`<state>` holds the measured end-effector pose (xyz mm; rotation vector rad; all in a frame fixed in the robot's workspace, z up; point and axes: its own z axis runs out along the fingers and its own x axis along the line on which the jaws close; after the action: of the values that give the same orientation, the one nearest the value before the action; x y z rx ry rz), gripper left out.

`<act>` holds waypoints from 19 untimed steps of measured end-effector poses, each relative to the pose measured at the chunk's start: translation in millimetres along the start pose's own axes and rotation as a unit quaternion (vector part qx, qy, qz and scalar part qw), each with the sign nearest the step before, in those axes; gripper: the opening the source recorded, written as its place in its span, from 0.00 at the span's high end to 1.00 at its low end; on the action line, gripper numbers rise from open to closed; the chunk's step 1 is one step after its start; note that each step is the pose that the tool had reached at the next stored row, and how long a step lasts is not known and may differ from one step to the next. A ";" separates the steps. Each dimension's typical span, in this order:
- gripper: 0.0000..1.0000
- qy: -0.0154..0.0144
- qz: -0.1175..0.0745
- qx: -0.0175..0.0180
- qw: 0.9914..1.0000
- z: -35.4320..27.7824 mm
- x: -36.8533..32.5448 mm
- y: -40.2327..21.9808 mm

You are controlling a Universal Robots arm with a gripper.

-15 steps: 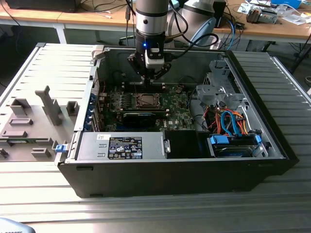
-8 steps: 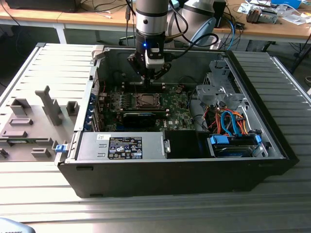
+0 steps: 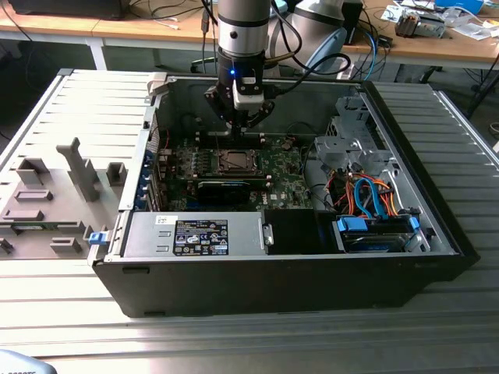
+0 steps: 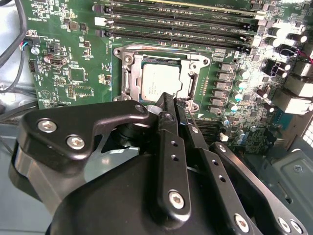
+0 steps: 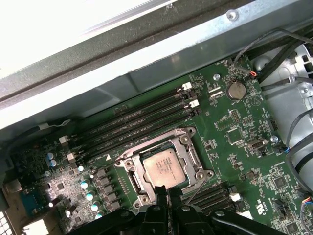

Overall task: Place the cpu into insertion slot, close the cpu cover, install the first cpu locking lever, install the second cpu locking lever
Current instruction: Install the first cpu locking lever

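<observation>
Chip (image 5: 164,168) already sits in its socket (image 5: 133,178) under the cover (image 4: 191,77), and the gripper (image 5: 167,188), jaws together just above, could scrape it if it drops.

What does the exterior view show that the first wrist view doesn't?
The exterior view alone gives the whole open case, its blue and orange cables, the grey fixtures at that view's left, and the arm above the board. The first wrist view alone gives the coin battery. Both share the cpu seated in its slot, with the shut pincer just over it.
</observation>
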<state>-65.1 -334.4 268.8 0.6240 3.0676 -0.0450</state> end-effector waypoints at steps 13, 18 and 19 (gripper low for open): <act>0.84 0.000 -0.003 0.000 1.000 0.0 0.0 0.0; 0.84 0.000 -0.005 0.000 1.000 0.0 0.0 0.0; 0.84 0.000 -0.005 0.000 1.000 0.0 0.0 0.0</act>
<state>-65.1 -334.3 268.8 0.6092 3.0705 -0.0451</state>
